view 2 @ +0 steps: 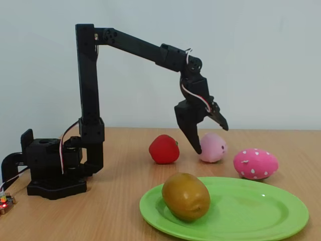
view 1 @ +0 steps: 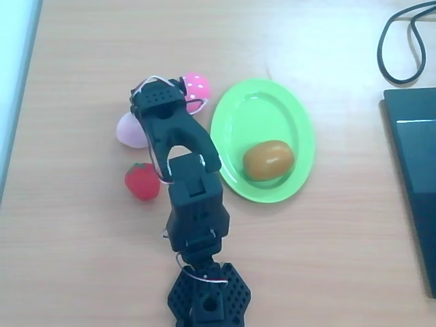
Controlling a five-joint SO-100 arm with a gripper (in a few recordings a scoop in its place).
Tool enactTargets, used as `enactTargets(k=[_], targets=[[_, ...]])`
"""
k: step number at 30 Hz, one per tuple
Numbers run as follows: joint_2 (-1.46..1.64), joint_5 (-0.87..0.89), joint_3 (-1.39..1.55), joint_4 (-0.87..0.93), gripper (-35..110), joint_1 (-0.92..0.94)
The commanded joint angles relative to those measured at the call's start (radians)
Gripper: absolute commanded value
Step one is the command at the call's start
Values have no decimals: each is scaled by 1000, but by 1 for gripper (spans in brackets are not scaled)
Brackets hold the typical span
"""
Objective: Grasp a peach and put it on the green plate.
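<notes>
The pale-pink peach [view 1: 129, 130] [view 2: 213, 147] lies on the wooden table, left of the green plate [view 1: 267, 107] in the overhead view and partly covered there by the arm's head. My black gripper [view 1: 148, 112] [view 2: 208, 135] hangs open just above the peach. One finger points down at the peach's left side in the fixed view and the other is spread up to the right. Nothing is between the fingers. The lime-green oval plate [view 2: 251, 213] holds a glossy orange-brown oval fruit [view 1: 268, 160] [view 2: 185, 197].
A red strawberry [view 1: 142, 182] [view 2: 164, 149] sits close by the peach, and a hot-pink white-dotted ball [view 1: 198, 86] [view 2: 255, 163] lies between peach and plate. The arm's base [view 1: 208, 296] [view 2: 50, 173] stands near the table's front edge. A black cable [view 1: 395, 48] and a dark flat device [view 1: 415, 177] are at the right.
</notes>
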Motion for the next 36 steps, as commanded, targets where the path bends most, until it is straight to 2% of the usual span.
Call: enactTargets(k=[1, 21, 36], targets=[[-9, -9, -43, 11, 53, -26], [-221, -17, -175, 18, 51, -89], [-351, -12, -311, 28, 43, -110]])
